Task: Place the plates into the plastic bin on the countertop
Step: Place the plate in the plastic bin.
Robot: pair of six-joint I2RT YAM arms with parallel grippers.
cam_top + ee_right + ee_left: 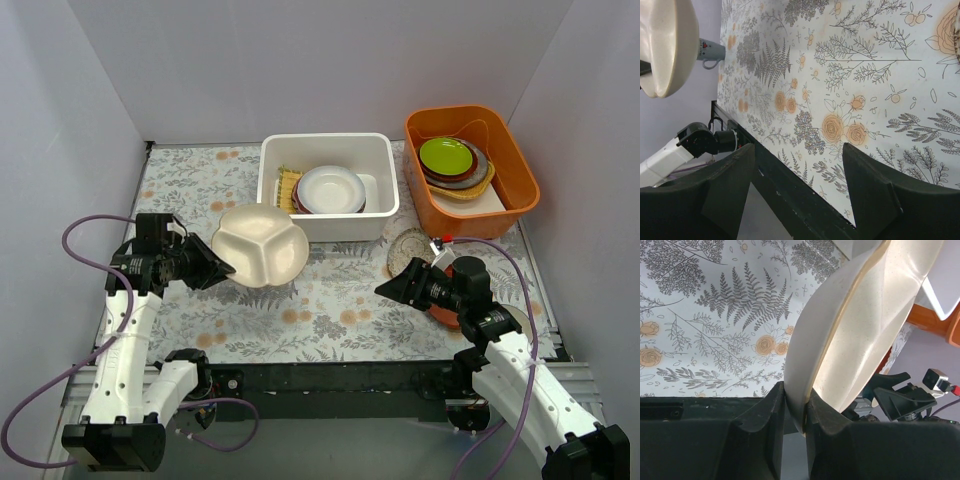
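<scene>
The carrying step is in hand: the left gripper [226, 268] is clamped on the near rim of the cream plate [262, 243], held above the countertop [320, 305] just beside the bin's [340, 226] front-left corner. The plate lies roughly face up, reaching from the jaws toward the bin; being round, it has no long axis. Next, I judge, it must clear the rim and lower inside. The right gripper [385, 288] hangs wide and empty

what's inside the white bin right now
In the plastic bin, a glossy white plate lies on top, with a yellow mat showing at its left. Whatever lies beneath the plate is mostly covered.
</scene>
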